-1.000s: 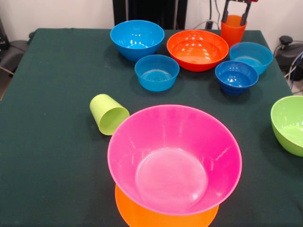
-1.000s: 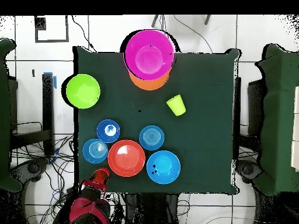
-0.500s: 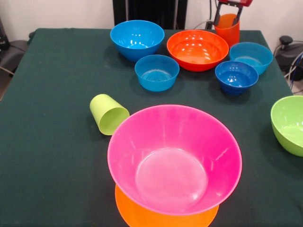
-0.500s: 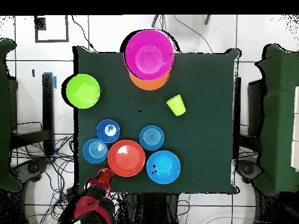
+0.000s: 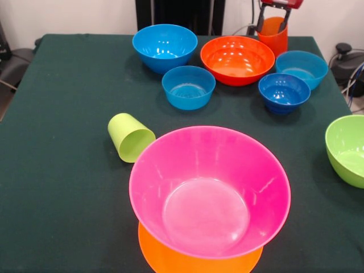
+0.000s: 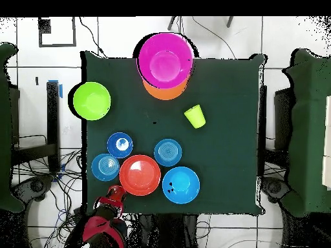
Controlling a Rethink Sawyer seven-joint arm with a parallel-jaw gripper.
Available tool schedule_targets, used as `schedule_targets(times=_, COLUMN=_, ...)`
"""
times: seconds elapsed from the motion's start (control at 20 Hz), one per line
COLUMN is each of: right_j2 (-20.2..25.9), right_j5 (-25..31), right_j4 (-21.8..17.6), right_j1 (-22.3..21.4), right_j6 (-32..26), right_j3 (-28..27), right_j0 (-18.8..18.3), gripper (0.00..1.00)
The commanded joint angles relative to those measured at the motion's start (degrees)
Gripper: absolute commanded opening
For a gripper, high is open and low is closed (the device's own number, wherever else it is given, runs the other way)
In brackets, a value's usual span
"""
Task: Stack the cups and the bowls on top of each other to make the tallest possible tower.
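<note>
Glossy plastic in loud colours sits on the dark green tabletop [image 5: 62, 187]. The tower [image 5: 207, 199] so far is two bowls at the edge nearest the front camera: the large pink bowl [image 5: 209, 190] sits upright on the large light-orange bowl [image 5: 170, 260], of which only a crescent of rim shows below it. Just beside the pink bowl, the smooth lime-green cup [image 5: 130, 137] lies on its side, its open mouth turned toward the front camera.

Toward the robot's side stands a cluster: the medium blue bowl [image 5: 165, 46], the red-orange bowl [image 5: 237, 59] beside it, and three small blue bowls [image 5: 188, 86], [image 5: 284, 91], [image 5: 301, 68] close around them, all upright. The lime-green bowl [image 5: 347, 149] stands apart at the tabletop's side edge.

At the far corner the ribbed orange cup [image 5: 273, 35] is upright, and the gripper [image 5: 273, 21] comes down over it, its dark fingers [image 5: 261, 21] straddling the rim and clasping the cup. From overhead, the red gripper [image 6: 113, 197] and the cup sit just inside the tabletop's edge beside the red-orange bowl [image 6: 139, 175].
</note>
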Motion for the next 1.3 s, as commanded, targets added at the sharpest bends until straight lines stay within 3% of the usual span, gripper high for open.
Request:
schedule_targets(times=0.05, right_j2=4.7, right_j5=-2.7, right_j4=-0.3, right_j1=3.2, right_j6=3.4, right_j3=-5.7, right_j0=-0.5, gripper=1.0)
schedule_targets(times=0.7, right_j2=4.7, right_j5=-2.3, right_j4=0.6, right_j1=3.4, right_j6=3.5, right_j3=-5.9, right_j0=0.3, gripper=1.0)
schedule_targets(times=1.3, right_j2=6.5, right_j5=4.6, right_j4=-2.5, right_j1=-5.3, right_j6=2.2, right_j3=-2.5, right_j0=-2.0, gripper=1.0)
